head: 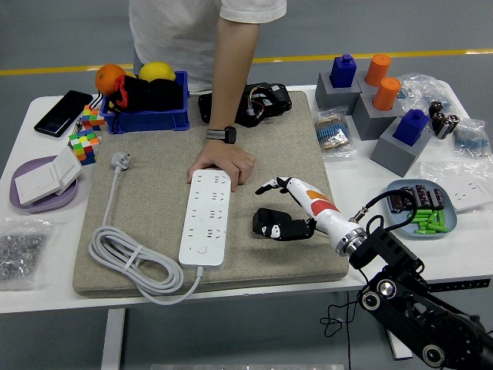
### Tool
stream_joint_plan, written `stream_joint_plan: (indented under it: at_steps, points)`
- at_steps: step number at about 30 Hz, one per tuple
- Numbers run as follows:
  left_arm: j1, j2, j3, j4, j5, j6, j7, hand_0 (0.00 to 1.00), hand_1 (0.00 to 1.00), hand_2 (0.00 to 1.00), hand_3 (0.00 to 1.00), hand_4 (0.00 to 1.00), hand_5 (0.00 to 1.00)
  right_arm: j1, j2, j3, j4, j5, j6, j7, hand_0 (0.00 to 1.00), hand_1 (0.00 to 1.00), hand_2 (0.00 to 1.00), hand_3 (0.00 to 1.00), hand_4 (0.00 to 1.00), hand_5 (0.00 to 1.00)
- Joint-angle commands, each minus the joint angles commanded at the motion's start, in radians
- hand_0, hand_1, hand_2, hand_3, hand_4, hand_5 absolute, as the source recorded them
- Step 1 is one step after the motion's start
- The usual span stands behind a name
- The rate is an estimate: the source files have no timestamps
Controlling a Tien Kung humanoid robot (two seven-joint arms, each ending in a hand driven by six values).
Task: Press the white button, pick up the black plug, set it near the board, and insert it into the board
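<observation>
A white power strip [206, 216] lies on the grey mat [154, 193], its white button [202, 248] at the near end. A person's hand [223, 163] rests on the strip's far end. The black plug [267, 222] lies on the mat just right of the strip. My right hand [286, 208], white with an orange patch, comes in from the lower right. Its black fingers [299, 229] curl onto the plug's right end, while one finger points left above the plug. The left arm is out of view.
The strip's white cable [123, 258] coils at the mat's left. A blue bin [146, 104], puzzle cubes [83, 142], a phone [62, 112] and a purple plate [42, 196] sit left. A black device [262, 102], grey blocks [370, 108] and a battery tray [420, 208] sit behind and right.
</observation>
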Motion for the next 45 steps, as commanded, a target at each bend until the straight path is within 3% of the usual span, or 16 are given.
stream_joint_plan:
  at_steps: [1, 6, 7, 13, 36, 37, 45]
  points:
    - [0.000, 0.000, 0.000, 0.000, 0.000, 0.000, 0.000, 0.649, 0.638, 0.632, 0.676, 0.509, 0.099, -0.001, 0.000, 0.001, -0.003, 0.000, -0.001, 0.002, 0.798, 0.794, 0.741, 0.452, 0.954, 0.207]
    - [-0.001, -0.001, 0.000, 0.000, -0.001, 0.001, -0.001, 0.649, 0.638, 0.632, 0.676, 0.509, 0.099, -0.005, -0.001, 0.001, -0.023, 0.006, -0.010, 0.015, 0.798, 0.794, 0.741, 0.452, 0.954, 0.207]
    - [-0.003, -0.002, 0.002, 0.000, -0.003, 0.001, -0.001, 0.648, 0.638, 0.632, 0.675, 0.510, 0.099, -0.006, -0.002, 0.001, -0.031, 0.009, -0.012, 0.016, 0.787, 0.778, 0.731, 0.395, 0.951, 0.215]
    - [-0.003, -0.001, 0.004, 0.000, -0.005, 0.000, -0.001, 0.648, 0.638, 0.632, 0.676, 0.511, 0.099, -0.006, 0.001, 0.003, -0.054, 0.015, -0.023, 0.028, 0.762, 0.754, 0.709, 0.362, 0.931, 0.215]
    - [-0.004, -0.003, 0.010, 0.000, -0.009, -0.001, 0.000, 0.648, 0.638, 0.630, 0.676, 0.512, 0.097, 0.002, 0.025, -0.032, -0.129, 0.040, -0.051, 0.041, 0.697, 0.701, 0.656, 0.356, 0.857, 0.165]
    - [-0.004, -0.002, 0.008, 0.000, -0.006, -0.001, 0.000, 0.648, 0.638, 0.632, 0.676, 0.512, 0.097, 0.003, 0.025, -0.032, -0.134, 0.041, -0.051, 0.042, 0.685, 0.687, 0.650, 0.404, 0.876, 0.142]
    - [-0.004, -0.002, 0.007, 0.000, -0.004, -0.001, -0.001, 0.648, 0.638, 0.632, 0.676, 0.511, 0.097, 0.011, 0.029, -0.030, -0.159, 0.038, -0.058, 0.050, 0.663, 0.670, 0.626, 0.418, 0.872, 0.127]
